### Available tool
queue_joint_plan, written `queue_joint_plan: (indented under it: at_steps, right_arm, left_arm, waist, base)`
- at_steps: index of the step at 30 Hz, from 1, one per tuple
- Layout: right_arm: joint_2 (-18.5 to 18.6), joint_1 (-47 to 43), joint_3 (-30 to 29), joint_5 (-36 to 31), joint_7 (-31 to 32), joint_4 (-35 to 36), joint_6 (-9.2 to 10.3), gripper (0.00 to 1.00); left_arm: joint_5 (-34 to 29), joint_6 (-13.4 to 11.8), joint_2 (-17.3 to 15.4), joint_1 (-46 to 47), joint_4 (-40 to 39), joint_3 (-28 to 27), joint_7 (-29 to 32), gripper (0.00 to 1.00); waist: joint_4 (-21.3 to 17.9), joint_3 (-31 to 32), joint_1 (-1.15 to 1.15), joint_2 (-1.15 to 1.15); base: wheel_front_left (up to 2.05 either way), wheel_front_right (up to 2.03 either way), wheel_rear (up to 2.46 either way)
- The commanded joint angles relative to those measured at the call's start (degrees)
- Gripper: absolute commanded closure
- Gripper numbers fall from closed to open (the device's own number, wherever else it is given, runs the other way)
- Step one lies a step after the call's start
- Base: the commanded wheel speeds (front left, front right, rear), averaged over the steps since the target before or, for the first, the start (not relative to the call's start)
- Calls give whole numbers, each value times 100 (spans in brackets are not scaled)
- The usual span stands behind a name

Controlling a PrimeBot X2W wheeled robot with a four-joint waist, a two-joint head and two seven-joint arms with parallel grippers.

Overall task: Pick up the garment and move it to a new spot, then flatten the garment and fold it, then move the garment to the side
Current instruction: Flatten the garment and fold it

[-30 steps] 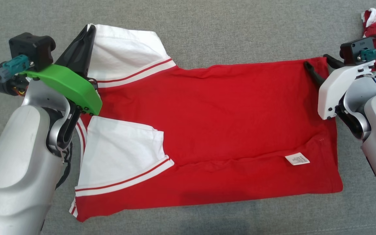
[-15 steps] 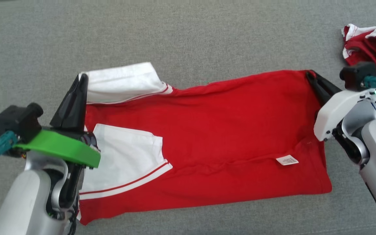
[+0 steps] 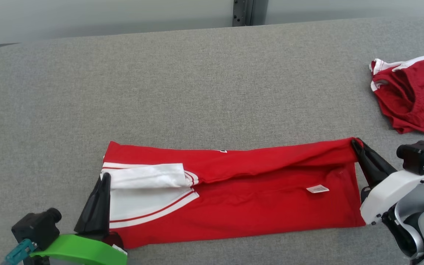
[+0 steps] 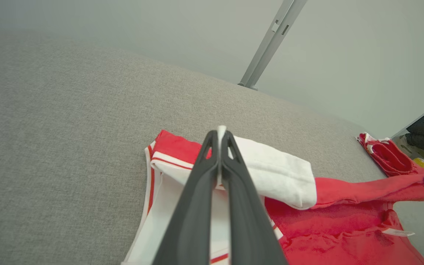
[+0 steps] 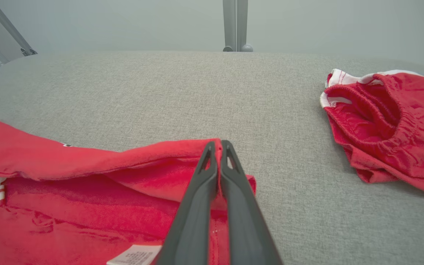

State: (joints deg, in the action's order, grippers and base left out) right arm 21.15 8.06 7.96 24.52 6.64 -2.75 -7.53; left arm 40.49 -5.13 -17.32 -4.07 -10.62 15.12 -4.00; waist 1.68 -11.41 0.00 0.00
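Observation:
The garment [image 3: 256, 198] is a red shirt with white, red-striped sleeves, lying on the grey padded table [image 3: 197, 81]. Its far edge is lifted and drawn toward me over the near half. My left gripper [image 3: 105, 176] is shut on the white sleeve [image 4: 271, 165] at the garment's left end; the cloth [image 4: 220, 129] pokes out between the fingertips. My right gripper [image 3: 355, 141] is shut on the red hem corner [image 5: 197, 147] at the right end. A small white label [image 3: 317, 189] shows on the lower layer.
A second crumpled red garment [image 3: 410, 99] with white trim lies at the far right of the table. A grey wall with a metal post [image 3: 243, 13] stands behind the table's far edge. Bare grey padding stretches beyond the shirt.
Both grippers have drawn the garment's far edge toward me, so the far half now folds over the near half. The head camera has tilted up, bringing the table's far edge into view.

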Motion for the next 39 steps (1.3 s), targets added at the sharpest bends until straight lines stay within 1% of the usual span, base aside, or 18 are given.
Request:
queue_joint_plan:
  at_steps: [1,4,9,10,11,12,13,14,15,19,25,27,29,32,34,39]
  right_arm:
    - [-56,-171,-77,-43,51,102,8,100]
    - [-186,-452,-155,-115,147,238,8,100]
    - [-350,-711,-119,-253,189,204,8,100]
    - [-369,-763,-148,-274,173,187,9,94]
    - [-401,-822,-176,-270,168,163,8,69]
    - [-448,-874,-200,-259,157,142,8,45]
    - [-496,-917,-243,-264,115,131,8,0]
    - [-529,-951,-261,-281,90,128,8,0]
    - [-650,-1086,-336,-265,23,88,8,0]
    - [-836,-1316,-635,-211,-127,69,8,0]
    - [-1148,-1493,-1433,-364,-378,177,8,0]
    - [-1231,-1419,-1569,-470,-383,247,8,0]
    - [-1293,-1323,-1572,-548,-309,265,8,0]
    - [-1305,-1119,-1434,-591,-190,100,8,0]
    - [-1319,-940,-1277,-613,-108,-114,8,0]
    - [-1297,-618,-996,-694,42,-790,8,0]
  left_arm:
    - [82,-17,33,-117,59,5,-43,100]
    - [152,61,110,-232,326,53,-81,100]
    - [241,181,174,-220,997,81,-191,100]
    - [268,216,188,-213,1093,85,-218,100]
    - [280,236,190,-211,1166,84,-242,100]
    - [298,261,197,-225,1233,80,-278,66]
    - [312,279,213,-261,1273,89,-296,22]
    - [339,302,226,-294,1299,101,-301,0]
    - [378,329,229,-406,1310,116,-320,0]
    - [425,333,181,-640,1128,106,-361,0]
    - [308,136,136,-813,790,-2,-515,0]
    - [249,94,145,-751,758,21,-536,0]
    - [165,73,172,-630,741,68,-564,0]
    - [19,44,241,-463,765,162,-603,0]
    - [-56,23,297,-352,817,232,-645,0]
    - [-191,59,433,-108,1000,399,-730,0]
  waist:
    - [10,49,0,0]
    - [1,73,0,0]
    - [-43,135,0,0]
    - [-49,151,0,0]
    - [-55,170,0,0]
    - [-63,191,0,0]
    - [-74,217,0,0]
    - [-82,239,0,0]
    - [-99,306,0,0]
    - [-115,420,0,0]
    - [-60,578,0,0]
    - [-52,598,0,0]
    - [-38,610,0,0]
    - [-11,611,0,0]
    - [3,604,0,0]
    - [120,572,0,0]
  base:
    - [0,0,0]
    - [0,0,0]
    - [0,0,0]
    - [0,0,0]
    - [0,0,0]
    - [0,0,0]
    - [0,0,0]
    - [0,0,0]
    - [0,0,0]
    - [0,0,0]
    - [0,0,0]
    - [0,0,0]
    - [0,0,0]
    - [0,0,0]
    - [0,0,0]
    - [0,0,0]
